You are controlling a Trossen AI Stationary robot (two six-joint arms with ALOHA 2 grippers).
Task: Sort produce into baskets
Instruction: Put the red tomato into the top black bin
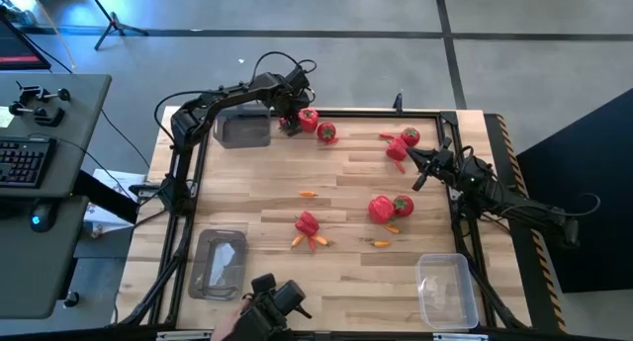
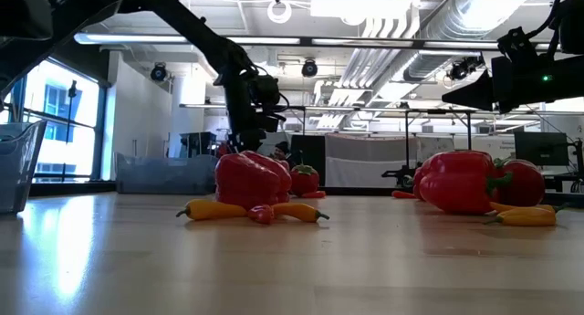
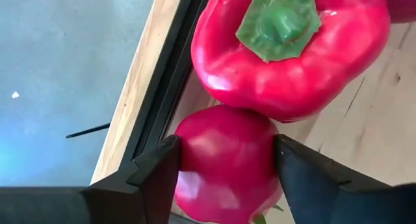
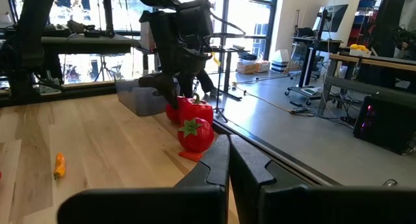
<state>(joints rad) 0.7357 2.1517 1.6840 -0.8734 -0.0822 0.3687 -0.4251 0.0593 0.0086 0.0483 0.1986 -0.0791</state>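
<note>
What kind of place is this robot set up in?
Most likely a robotics lab or workshop. Bare ducts run along the ceiling, a desk with a keyboard stands beside the wooden table, and more desks with computers stand on an open concrete floor.

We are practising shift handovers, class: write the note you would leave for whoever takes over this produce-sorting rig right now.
Left gripper: at the table's far edge, fingers on either side of a small round red fruit, touching it, beside a red bell pepper and a basket.
Right gripper: shut, empty, waiting above the right side.
Done: nothing; all three baskets, including near-left and near-right, hold no produce.
Left: every pepper, round fruit and small orange piece on the table.
</note>
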